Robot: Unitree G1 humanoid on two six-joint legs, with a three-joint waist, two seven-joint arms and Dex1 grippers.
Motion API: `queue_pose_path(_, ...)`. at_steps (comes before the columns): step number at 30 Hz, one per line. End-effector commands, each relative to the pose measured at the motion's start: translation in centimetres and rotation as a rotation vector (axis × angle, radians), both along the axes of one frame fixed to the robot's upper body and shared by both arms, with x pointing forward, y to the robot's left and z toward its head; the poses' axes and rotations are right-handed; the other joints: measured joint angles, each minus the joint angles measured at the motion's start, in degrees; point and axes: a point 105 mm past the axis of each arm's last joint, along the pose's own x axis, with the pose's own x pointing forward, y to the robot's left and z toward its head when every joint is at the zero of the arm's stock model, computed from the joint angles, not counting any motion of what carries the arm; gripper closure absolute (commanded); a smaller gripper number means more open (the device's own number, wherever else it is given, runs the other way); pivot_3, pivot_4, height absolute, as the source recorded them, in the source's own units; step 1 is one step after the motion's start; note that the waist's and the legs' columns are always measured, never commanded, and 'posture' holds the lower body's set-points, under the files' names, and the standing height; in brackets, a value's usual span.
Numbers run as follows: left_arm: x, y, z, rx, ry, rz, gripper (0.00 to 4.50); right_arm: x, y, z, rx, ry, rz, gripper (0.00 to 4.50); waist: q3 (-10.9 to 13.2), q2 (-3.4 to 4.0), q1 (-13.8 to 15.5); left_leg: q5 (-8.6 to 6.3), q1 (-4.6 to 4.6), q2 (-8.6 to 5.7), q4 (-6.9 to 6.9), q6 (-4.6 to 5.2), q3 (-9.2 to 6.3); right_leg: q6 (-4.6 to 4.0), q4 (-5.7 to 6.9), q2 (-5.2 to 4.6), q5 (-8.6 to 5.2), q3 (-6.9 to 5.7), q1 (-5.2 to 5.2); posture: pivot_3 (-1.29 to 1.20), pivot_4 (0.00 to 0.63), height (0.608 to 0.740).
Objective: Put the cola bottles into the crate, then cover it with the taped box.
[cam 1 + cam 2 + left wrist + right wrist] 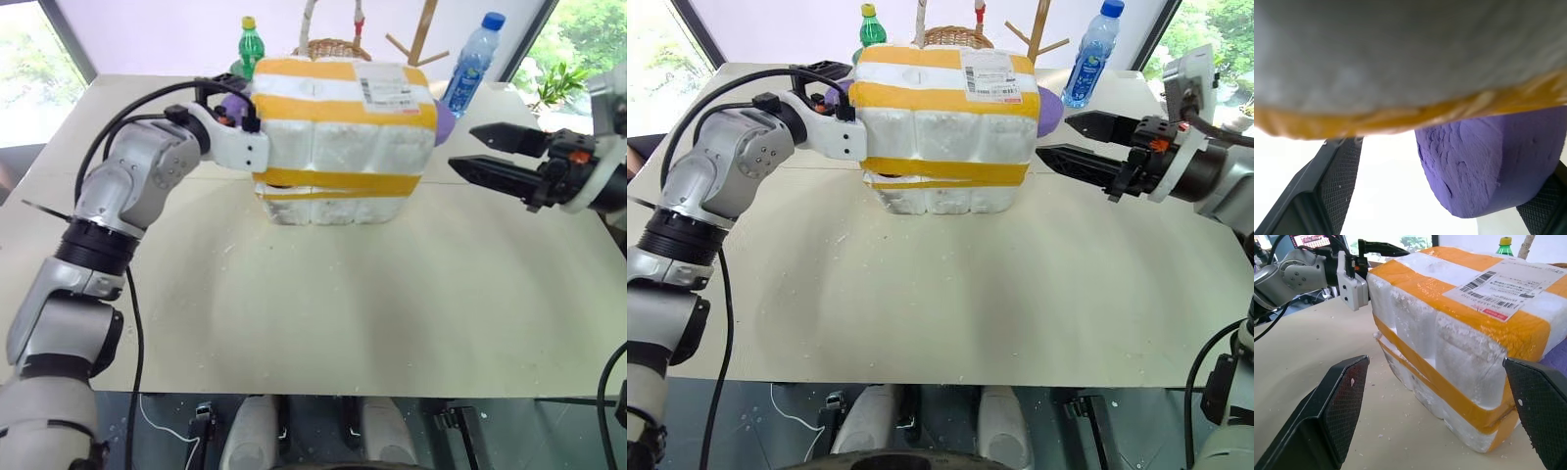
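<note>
Black fingers of the left gripper stand apart beside the taped box, a purple foam piece between them. Well off to the other side, the right gripper hangs level, jaws wide and empty, aimed at the box. Centred on the bench, the box appears seated over the crate, so the covering looks done and only the arms' withdrawal is left.

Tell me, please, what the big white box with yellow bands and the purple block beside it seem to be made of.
The taped box looks like white expanded foam: its surface is grainy and matte, and white crumbs lie on the table around it. Its yellow-orange bands look like glossy plastic tape, and the label looks like paper. The purple block also seems to be foam, matte with a rough, porous cut face, though that is less sure.
</note>
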Motion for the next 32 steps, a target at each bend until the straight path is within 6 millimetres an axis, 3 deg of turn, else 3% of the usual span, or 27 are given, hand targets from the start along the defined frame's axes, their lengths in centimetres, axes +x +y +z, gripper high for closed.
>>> queue_pose_path(1, -1.5, 0.9, -0.2, 0.024, 0.001, -0.023, 0.04, -0.5, -0.5, 0.9, -0.006, -0.053, -0.015, 0.00, -0.01, 0.02, -0.05, 0.00, 0.00, 0.01, 0.00, 0.00, 0.00, 0.00, 0.00, 0.00, 0.00, 0.00, 0.00, 0.00, 0.150, 0.740)
queue_pose_path(6, -4.1, 4.3, -3.0, 0.050, 0.090, 0.019, 0.04, -0.7, -1.3, 0.3, -0.028, -0.034, -0.039, 0.00, -0.03, 0.05, -0.36, 0.05, 0.03, 0.11, -0.01, -0.08, 0.04, -0.01, 0.00, 0.00, 0.00, 0.02, -0.03, 0.00, 0.150, 0.740)
queue_pose_path(11, -6.0, 7.7, -4.1, -0.009, 0.168, 0.077, 0.04, -0.2, -2.2, -0.8, -0.048, -0.007, -0.064, 0.00, -0.05, 0.09, -0.21, -0.03, 0.06, 0.13, 0.00, 0.05, 0.04, -0.01, 0.00, -0.04, 0.00, 0.02, 0.01, 0.00, 0.150, 0.740)
queue_pose_path(15, -7.3, 10.3, -4.0, -0.604, 0.472, 0.129, 0.04, 0.4, -2.5, -1.4, -0.081, 0.004, -0.054, 0.00, -0.06, 0.10, 0.03, -0.03, 0.05, 0.10, 0.03, 0.05, 0.02, -0.01, 0.04, -0.12, 0.00, -0.02, 0.03, 0.00, 0.150, 0.740)
queue_pose_path(18, -10.2, 10.7, -1.9, -1.046, 0.831, -0.014, 0.04, 1.1, -2.5, -1.4, -0.114, -0.002, -0.030, 0.00, -0.05, 0.09, -0.35, -0.02, 0.01, 0.13, 0.21, 0.03, -0.01, 0.00, 0.06, -0.06, 0.00, -0.05, 0.06, 0.00, 0.150, 0.740)
queue_pose_path(21, -13.6, 11.6, 0.7, -1.180, 1.069, -0.137, 0.04, 1.6, -2.1, -1.1, -0.136, -0.004, 0.019, 0.00, -0.03, 0.11, -1.37, 0.04, -0.03, 0.26, 0.40, -0.09, -0.02, 0.01, 0.07, 0.07, -0.01, -0.04, 0.06, 0.00, 0.150, 0.740)
queue_pose_path(29, -16.4, 13.6, 6.3, -1.305, 1.164, -0.214, 0.04, 2.3, -0.5, -0.1, -0.156, -0.020, 0.149, 0.00, -0.03, 0.19, -1.52, -0.09, 0.03, 0.35, 0.38, 0.13, -0.01, -0.02, 0.07, 0.21, -0.04, 0.00, 0.09, 0.00, 0.150, 0.740)
queue_pose_path(32, -16.5, 13.9, 6.4, -1.269, 1.150, -0.176, 0.04, 2.6, 0.1, 0.1, -0.157, -0.024, 0.173, 0.00, -0.02, 0.18, -1.53, -0.08, 0.02, 0.35, 0.39, 0.09, 0.02, -0.02, 0.07, 0.21, -0.04, 0.03, 0.08, 0.00, 0.150, 0.740)
